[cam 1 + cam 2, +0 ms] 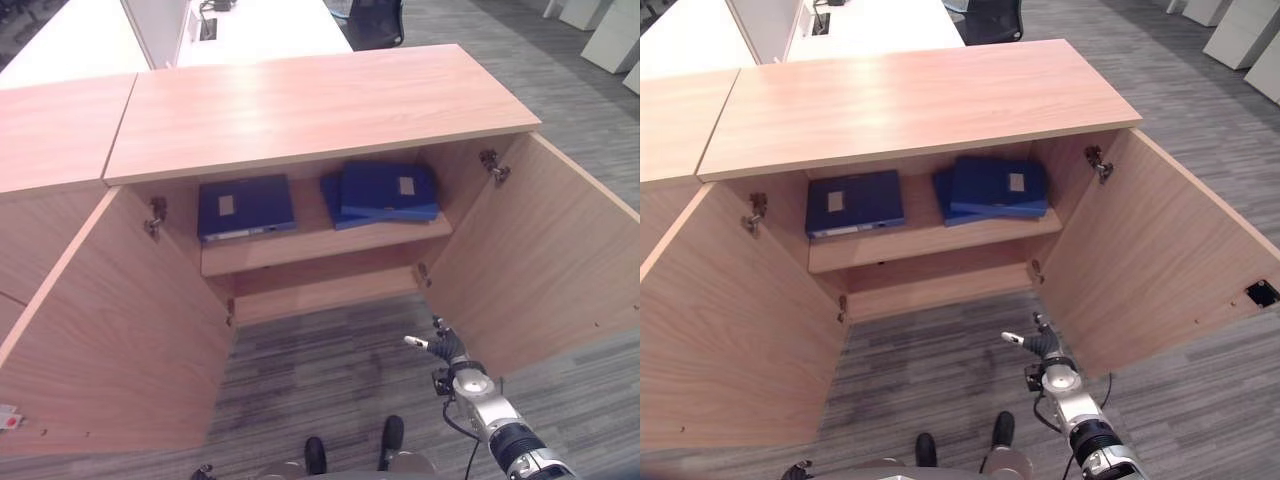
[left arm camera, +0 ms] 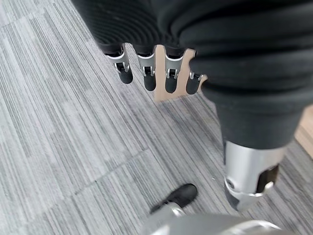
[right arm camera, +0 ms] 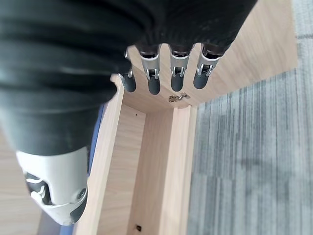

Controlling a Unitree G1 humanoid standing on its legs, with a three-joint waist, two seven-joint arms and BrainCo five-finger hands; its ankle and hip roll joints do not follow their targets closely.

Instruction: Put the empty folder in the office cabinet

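We take the office cabinet (image 1: 310, 105) as our landmark. Its wooden top runs wide and bare, and both doors stand swung out toward us.

Left of the cabinet's opening, the left door (image 1: 110, 330) hangs wide, its inner face bare, its outer edge low beside the grey carpet (image 1: 320, 370). The left hand (image 2: 146, 73) hangs over that carpet in its wrist view, fingers straight and loose, holding nothing.

Inside the cabinet, on the upper shelf (image 1: 320, 245), we note one blue folder (image 1: 245, 206) lying flat at the left end, its front edge just behind the shelf's lip. A bare strip of shelf separates it from two more blue folders (image 1: 385, 192) stacked flat at the right end, the upper one skewed over the lower and close to the right wall. We cannot tell which folder is the empty one. Below the shelf, the lower compartment shows bare wood.

In front of the cabinet, between the two doors, the carpet lies open.

Right of the opening, the right door (image 1: 540, 260) stands wide. The right hand (image 1: 1040, 345) hovers just beside its lower inner edge, fingers straight, grasping nothing; its wrist view looks along the cabinet's frame and a hinge (image 3: 178, 98).
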